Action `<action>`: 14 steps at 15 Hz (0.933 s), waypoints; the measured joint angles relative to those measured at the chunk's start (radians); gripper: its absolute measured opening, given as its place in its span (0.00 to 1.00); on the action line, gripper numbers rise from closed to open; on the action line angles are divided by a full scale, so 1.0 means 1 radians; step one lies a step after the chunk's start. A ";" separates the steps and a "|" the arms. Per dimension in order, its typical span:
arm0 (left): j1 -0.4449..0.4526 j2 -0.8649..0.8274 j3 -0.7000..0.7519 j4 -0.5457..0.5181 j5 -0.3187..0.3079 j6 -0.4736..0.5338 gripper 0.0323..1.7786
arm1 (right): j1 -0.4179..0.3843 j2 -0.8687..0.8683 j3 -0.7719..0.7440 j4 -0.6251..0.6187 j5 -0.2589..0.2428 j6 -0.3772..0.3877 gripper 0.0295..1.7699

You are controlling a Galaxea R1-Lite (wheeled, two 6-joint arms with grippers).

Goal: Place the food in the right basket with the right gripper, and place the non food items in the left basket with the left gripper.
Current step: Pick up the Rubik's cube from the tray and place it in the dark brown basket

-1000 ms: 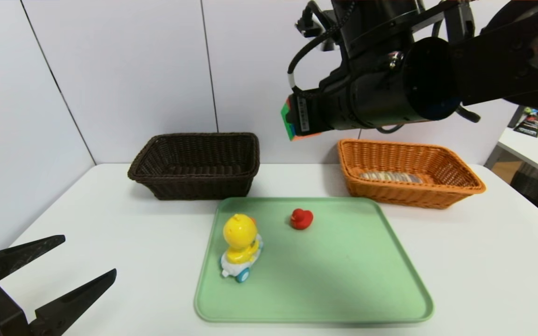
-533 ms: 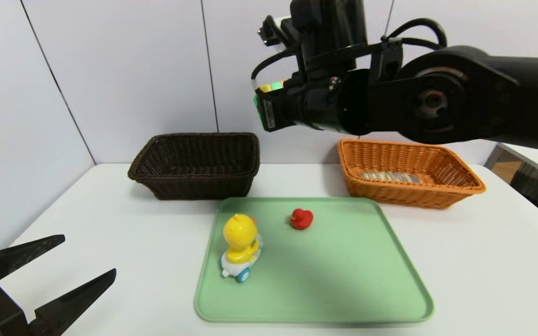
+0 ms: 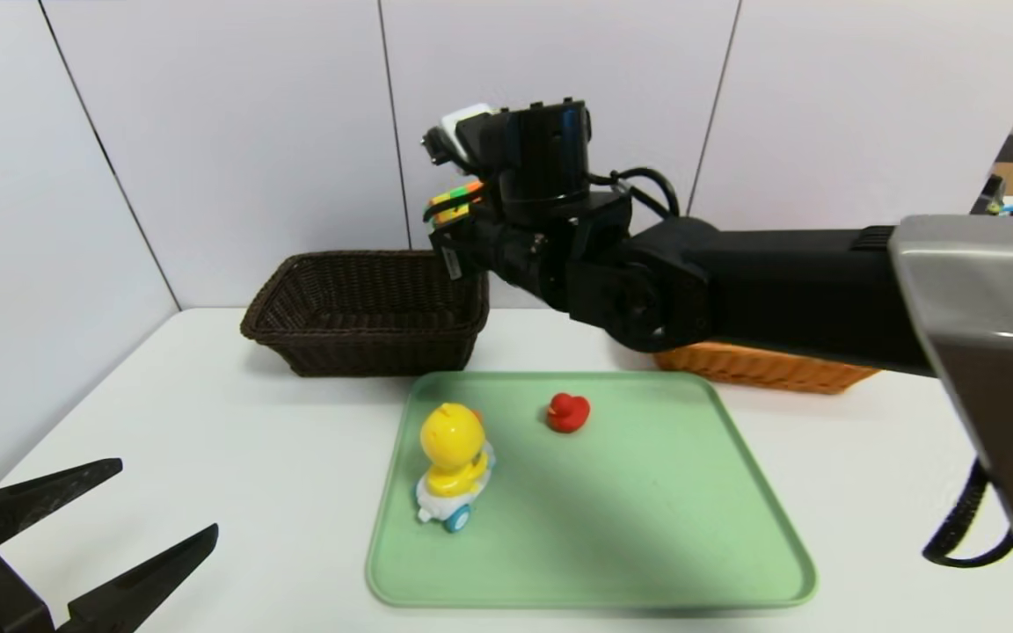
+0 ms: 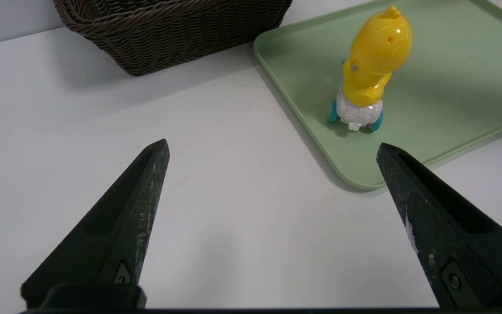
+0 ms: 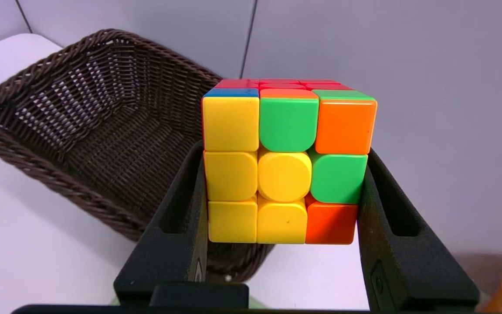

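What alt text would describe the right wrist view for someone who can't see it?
The right gripper clamps a multicoloured puzzle cube between its two black fingers, held in the air. Behind it sits the dark brown woven basket on a white table.

The left hand [image 4: 273, 148] hangs well above the white bench [image 4: 216, 183] with its two dark, tapered fingers [image 4: 140, 196] spread wide and nothing between them. Ahead of it a pale green tray [image 4: 451, 78] lies flat on the bench, and on the tray, near the edge that faces the hand, a yellow duck toy [image 4: 371, 74] stands upright on its white base with teal wheels. Beyond the tray's far corner and apart from it, the dark brown woven basket [image 4: 177, 35] sits on the bench, only its lower wall and part of its rim in view.
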 joint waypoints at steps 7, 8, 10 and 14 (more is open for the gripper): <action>0.004 -0.012 0.024 -0.003 -0.001 0.004 0.95 | -0.004 0.156 -0.001 -0.112 0.047 -0.022 0.51; 0.004 -0.011 0.019 -0.003 -0.001 0.004 0.95 | -0.007 0.166 -0.001 -0.113 0.060 -0.023 0.51; 0.004 -0.007 0.003 -0.001 -0.002 0.004 0.95 | -0.018 0.178 -0.004 -0.113 0.094 -0.046 0.51; 0.007 0.007 -0.019 0.000 -0.003 0.004 0.95 | -0.039 0.203 -0.013 -0.164 0.101 -0.069 0.51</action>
